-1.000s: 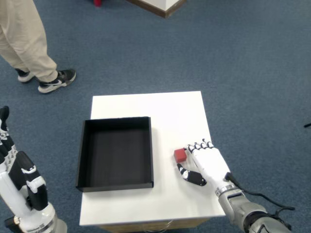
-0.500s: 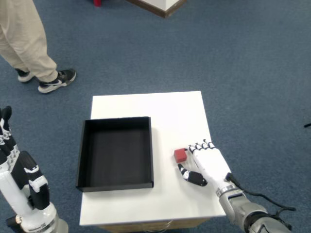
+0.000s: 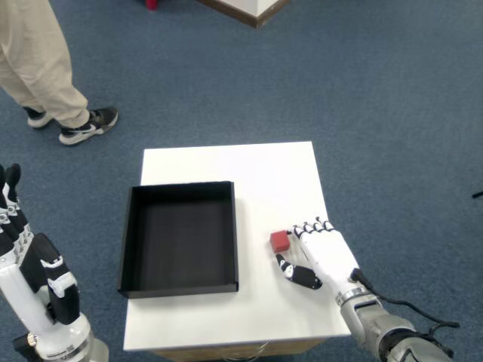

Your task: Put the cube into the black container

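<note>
Nearest, at the lower right: one right hand (image 3: 326,255), white plastic shell with black joints, lying palm-down on the table (image 3: 264,170). Fingers (image 3: 308,228) held side by side and curled at the tips, thumb (image 3: 296,274) black and angled out to the left. Nothing pinched; whether the fingertips actually touch the cube cannot be told.

Just beyond the fingertips and slightly left: one cube (image 3: 280,241), red, small, matte, sitting on the table surface between thumb and fingers, outside the container and right of its right wall.

At the lower left, off the table: a second hand (image 3: 26,275), same white-and-black build, raised upright with dark fingers pointing up.

Left of the cube: one black container (image 3: 180,238), a shallow square tray with thin upright walls and a flat dull floor. Empty inside; only dark bottom showing. Placed on the left half of the table, near edge close to the table's front.

Table itself: one, square, smooth white top, bare along the far edge.

Around and beyond: blue carpet (image 3: 377,98), short rough pile. Farther, at the upper left: a person's legs (image 3: 38,60) in beige trousers, two dark sneakers with white soles. At the top edge: a corner of white furniture (image 3: 253,9) with a brown base.
</note>
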Robot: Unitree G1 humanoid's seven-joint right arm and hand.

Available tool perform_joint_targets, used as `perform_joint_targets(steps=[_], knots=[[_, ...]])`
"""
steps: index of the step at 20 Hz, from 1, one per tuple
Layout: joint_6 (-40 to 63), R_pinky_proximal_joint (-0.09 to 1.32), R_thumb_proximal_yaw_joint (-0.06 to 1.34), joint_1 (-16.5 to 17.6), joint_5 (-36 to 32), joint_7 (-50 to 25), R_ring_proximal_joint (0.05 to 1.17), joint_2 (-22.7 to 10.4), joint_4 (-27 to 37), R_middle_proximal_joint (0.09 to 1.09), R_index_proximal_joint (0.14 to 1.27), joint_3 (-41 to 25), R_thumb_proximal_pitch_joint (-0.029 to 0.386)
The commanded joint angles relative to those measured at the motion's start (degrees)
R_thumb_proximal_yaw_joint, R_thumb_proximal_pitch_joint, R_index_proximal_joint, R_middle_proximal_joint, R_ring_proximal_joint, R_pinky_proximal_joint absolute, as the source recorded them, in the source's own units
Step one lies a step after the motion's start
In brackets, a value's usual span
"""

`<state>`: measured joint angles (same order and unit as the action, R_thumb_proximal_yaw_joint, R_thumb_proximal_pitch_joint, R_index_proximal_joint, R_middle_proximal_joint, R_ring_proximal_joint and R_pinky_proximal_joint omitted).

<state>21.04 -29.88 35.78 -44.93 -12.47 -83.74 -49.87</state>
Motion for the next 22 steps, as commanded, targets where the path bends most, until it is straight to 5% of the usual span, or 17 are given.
perform_joint_targets(steps=[1,22], knots=[[0.44,0.16,0.46,-2.54,-0.27,-1.71,0.28,-0.58,1.00,0.31,0.42,0.92,0.154],[1.85,0.16,0.44,-3.09,1.87,-5.58,0.26,0.33,1.24,0.30,0.41,0.02,0.155]])
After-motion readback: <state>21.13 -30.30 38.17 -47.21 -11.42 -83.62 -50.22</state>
